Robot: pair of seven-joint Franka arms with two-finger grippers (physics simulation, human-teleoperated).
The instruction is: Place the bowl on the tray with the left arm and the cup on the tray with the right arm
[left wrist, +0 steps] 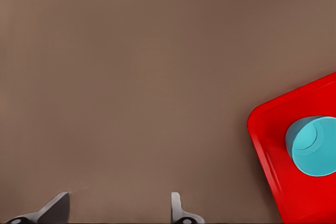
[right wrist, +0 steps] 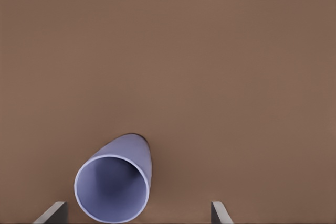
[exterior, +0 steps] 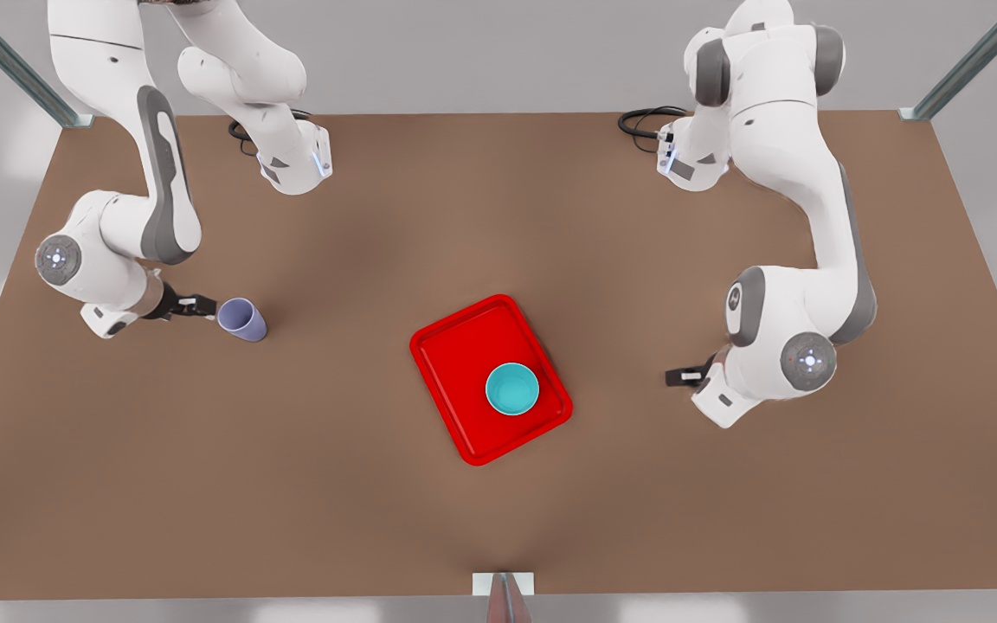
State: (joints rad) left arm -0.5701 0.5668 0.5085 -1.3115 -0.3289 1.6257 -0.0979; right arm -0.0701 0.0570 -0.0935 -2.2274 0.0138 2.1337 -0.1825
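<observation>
Right gripper at front view's left, arm hiding most of it; fingers cut off at frame edge, spread wide, empty. Cup, smooth lavender tapered tumbler, upright on brown matte table, between the spread jaws near one finger, not clamped.

Left gripper at front view's right, mostly hidden under wrist; fingers apart, empty. Bowl, round teal, smooth, sits on flat red tray with rounded corners; well apart from left jaws, off to one side.
</observation>
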